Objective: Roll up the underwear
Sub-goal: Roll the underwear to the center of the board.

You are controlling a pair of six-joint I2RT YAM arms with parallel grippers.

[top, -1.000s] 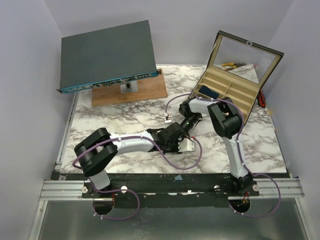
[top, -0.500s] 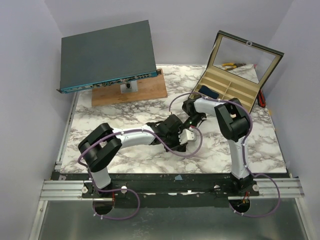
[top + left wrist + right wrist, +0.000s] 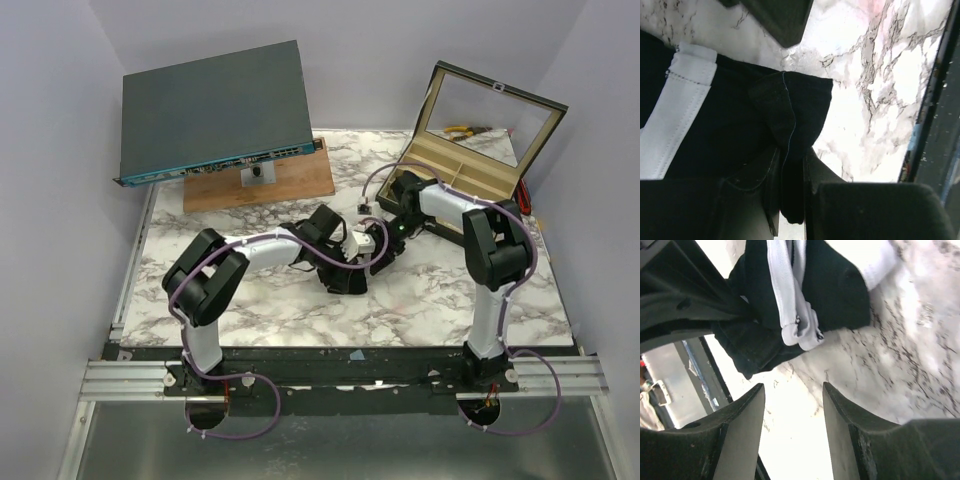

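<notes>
The black underwear [image 3: 343, 279] lies bunched on the marble table near the middle. In the left wrist view its white waistband [image 3: 681, 112] is at the left. My left gripper [image 3: 791, 156] is shut on a fold of the black fabric [image 3: 792, 112], and it shows from above in the top view [image 3: 350, 262]. My right gripper [image 3: 792, 387] is open and empty, just off the garment's edge over bare marble. The underwear [image 3: 837, 287] and its bunched white trim [image 3: 790, 305] are ahead of the right fingers. The right gripper shows in the top view [image 3: 385, 252].
An open wooden box [image 3: 470, 175] with compartments and a raised glass lid stands at the back right. A dark flat network unit [image 3: 215, 110] rests on a wooden board [image 3: 265, 185] at the back left. The table's front edge [image 3: 340, 348] is near the arm bases.
My left wrist has swung toward the back and turned, still holding the fabric. My right arm's elbow has moved right and its gripper sits a little further right of the garment.
</notes>
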